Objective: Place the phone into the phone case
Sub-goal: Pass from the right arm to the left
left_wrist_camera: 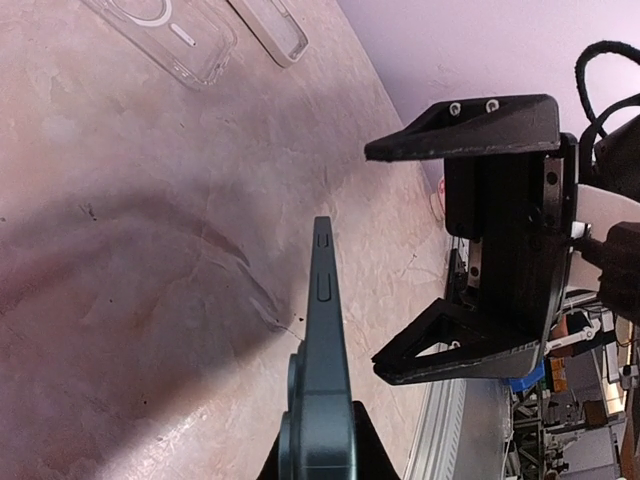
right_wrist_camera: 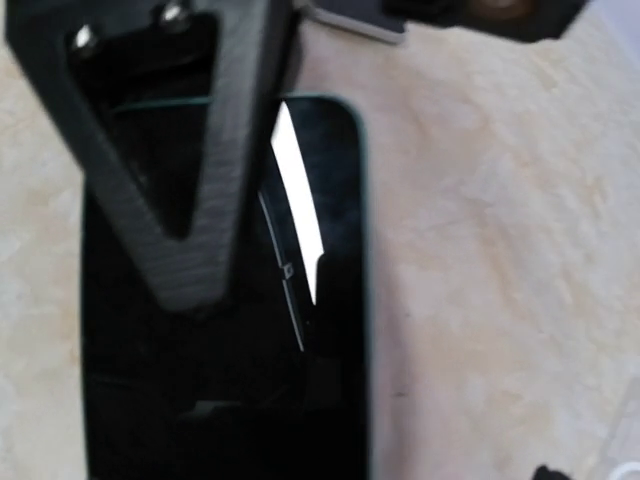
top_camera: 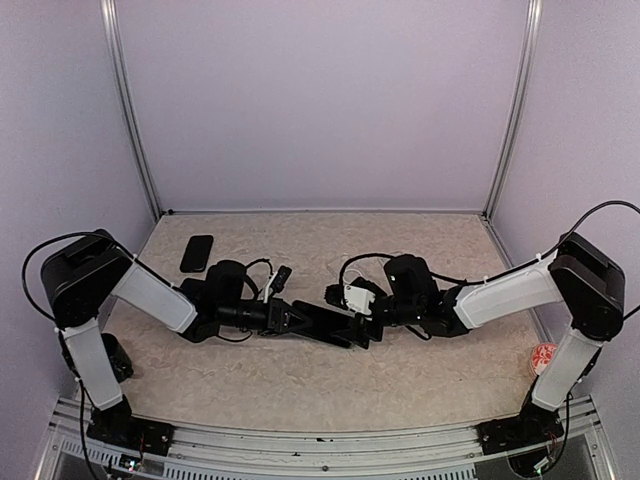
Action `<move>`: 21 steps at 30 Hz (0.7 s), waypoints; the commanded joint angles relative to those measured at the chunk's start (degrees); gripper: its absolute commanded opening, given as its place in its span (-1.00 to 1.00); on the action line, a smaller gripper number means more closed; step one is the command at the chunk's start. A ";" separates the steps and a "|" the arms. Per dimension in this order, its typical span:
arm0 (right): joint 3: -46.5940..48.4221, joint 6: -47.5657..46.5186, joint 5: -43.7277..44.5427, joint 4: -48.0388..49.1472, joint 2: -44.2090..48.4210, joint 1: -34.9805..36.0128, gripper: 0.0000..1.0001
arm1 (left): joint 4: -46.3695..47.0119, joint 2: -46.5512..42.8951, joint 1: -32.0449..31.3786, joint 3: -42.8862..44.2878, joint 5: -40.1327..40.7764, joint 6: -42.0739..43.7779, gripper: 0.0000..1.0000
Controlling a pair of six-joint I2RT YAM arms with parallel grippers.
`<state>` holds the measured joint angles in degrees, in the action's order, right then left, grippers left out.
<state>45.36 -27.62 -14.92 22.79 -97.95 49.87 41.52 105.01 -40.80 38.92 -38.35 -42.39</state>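
Observation:
A dark phone [top_camera: 325, 322] hangs above the middle of the table with my left gripper [top_camera: 293, 317] shut on its near end. The left wrist view shows the phone [left_wrist_camera: 326, 330] edge-on, rising out of my left gripper [left_wrist_camera: 322, 462]. My right gripper [left_wrist_camera: 372, 258] faces it with jaws wide open, the phone's far end just short of its fingertips. In the right wrist view the phone's black screen [right_wrist_camera: 320, 380] lies under one finger [right_wrist_camera: 190, 180]. The clear phone case [left_wrist_camera: 165, 25] with a white ring lies flat on the table beyond the phone.
A second clear case [left_wrist_camera: 272, 28] lies beside the first. Another black phone [top_camera: 197, 253] rests on the table at the back left. A small red and white object [top_camera: 543, 358] sits near the right arm's base. Metal posts and lilac walls enclose the table.

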 commanded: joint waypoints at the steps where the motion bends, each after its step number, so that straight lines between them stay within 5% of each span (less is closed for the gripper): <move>1: -1.00 2.17 2.39 1.64 4.11 0.49 0.85 | 2.56 -0.63 -0.51 1.03 -0.78 1.77 -1.00; 21: -3.35 20.94 8.28 -3.65 22.89 0.41 0.99 | 17.87 -13.44 -1.18 -5.50 0.84 6.34 -1.00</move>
<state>41.82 -11.92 -6.17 21.98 -77.62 49.87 50.87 95.00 -41.12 34.02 -37.98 -38.50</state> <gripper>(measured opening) 0.997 0.058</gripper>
